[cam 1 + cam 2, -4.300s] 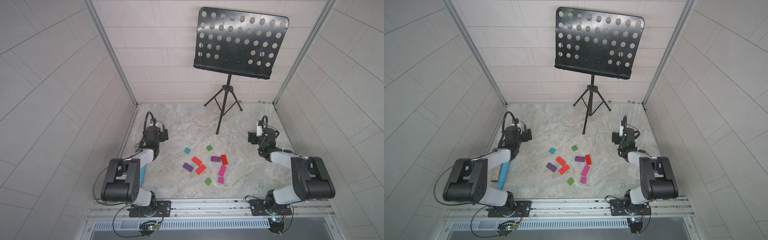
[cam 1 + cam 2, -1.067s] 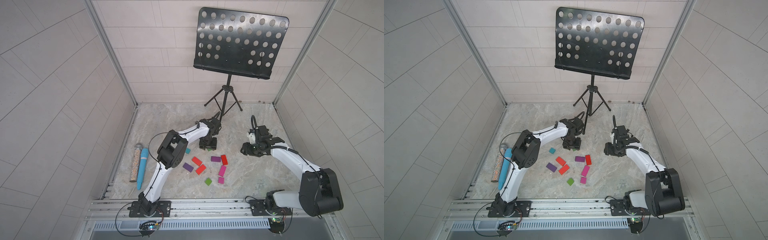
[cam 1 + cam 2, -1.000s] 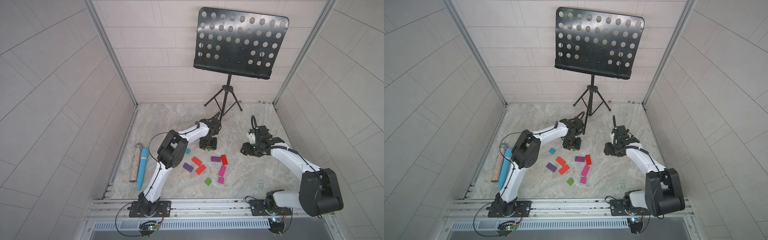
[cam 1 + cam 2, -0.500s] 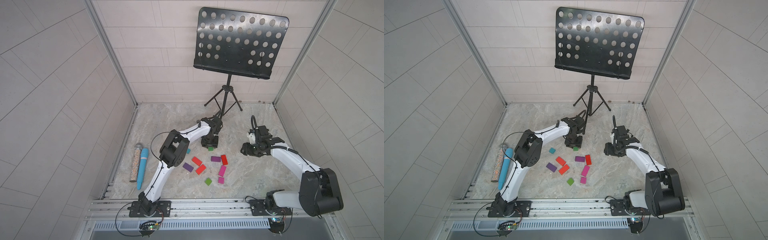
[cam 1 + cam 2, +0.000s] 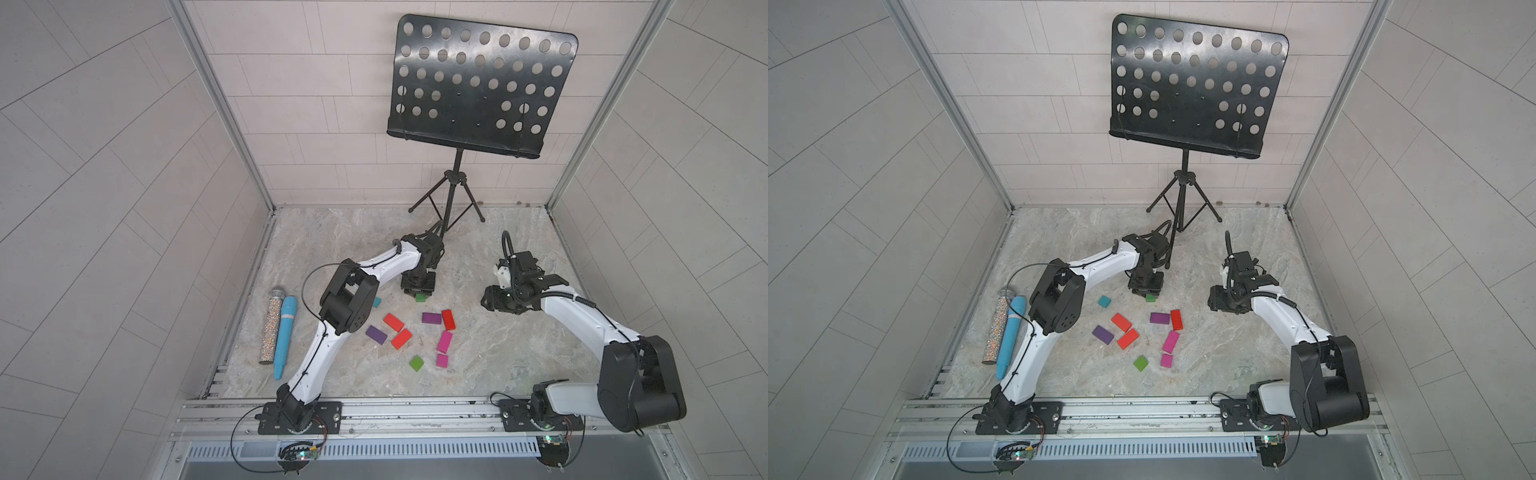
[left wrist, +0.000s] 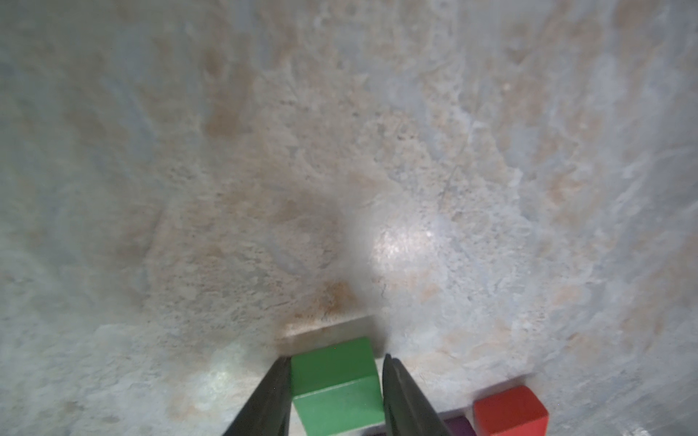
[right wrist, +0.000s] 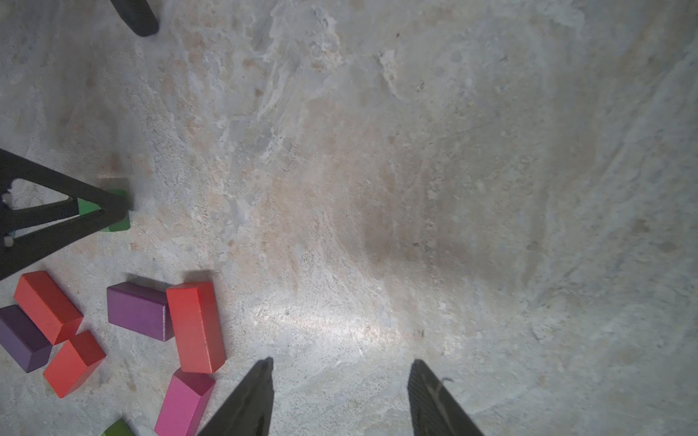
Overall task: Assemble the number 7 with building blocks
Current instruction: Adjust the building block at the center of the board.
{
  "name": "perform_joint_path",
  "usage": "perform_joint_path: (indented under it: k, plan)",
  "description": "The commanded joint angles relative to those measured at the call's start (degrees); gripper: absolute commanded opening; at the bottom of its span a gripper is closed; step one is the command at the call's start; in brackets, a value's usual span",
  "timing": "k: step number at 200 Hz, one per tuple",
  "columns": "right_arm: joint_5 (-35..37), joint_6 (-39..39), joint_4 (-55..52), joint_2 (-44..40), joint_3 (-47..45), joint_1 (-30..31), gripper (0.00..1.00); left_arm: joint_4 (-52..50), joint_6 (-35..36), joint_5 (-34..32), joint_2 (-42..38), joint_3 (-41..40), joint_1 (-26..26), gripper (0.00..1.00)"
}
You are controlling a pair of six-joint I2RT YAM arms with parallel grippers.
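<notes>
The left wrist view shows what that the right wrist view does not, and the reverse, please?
Only the left wrist view shows the left pincer flanking the green block on both sides. Only the right wrist view shows the right pincer, open over bare tabletop, and a magenta block. Both show the green block, a purple block and the red block beside it.

Blocks (image 5: 401, 338) central — music stand (image 5: 482, 87) behind, cylinders (image 5: 287, 328) left
</notes>
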Motion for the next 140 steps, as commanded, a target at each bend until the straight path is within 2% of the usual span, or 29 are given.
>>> perform_joint_path:
  k: [1, 33, 66, 93, 140]
  plan:
    - [0.2, -0.7, -0.5, 0.3, -0.2, -0.1, 0.60, -1.8, 0.0, -0.8, 1.2, 0.1, 0.2, 0.40]
    - [0.2, -0.7, -0.5, 0.4, 0.0, -0.1, 0.60, -1.6, 0.2, -0.5, 1.5, 1.3, 0.2, 0.27]
    - [0.5, -0.9, -0.5, 0.8, 1.0, -0.1, 0.60, -1.0, 0.4, -1.1, 1.0, 5.0, 0.1, 0.26]
    - [0.2, -1.4, -0.9, 1.8, 2.6, -0.1, 0.60, -2.6, 0.5, -1.3, 3.1, 10.2, 0.3, 0.26]
    - [-0.4, -1.0, -0.1, 3.2, 4.2, -0.1, 0.59, -2.9, -0.8, -1.6, 6.5, 14.6, 0.2, 0.26]
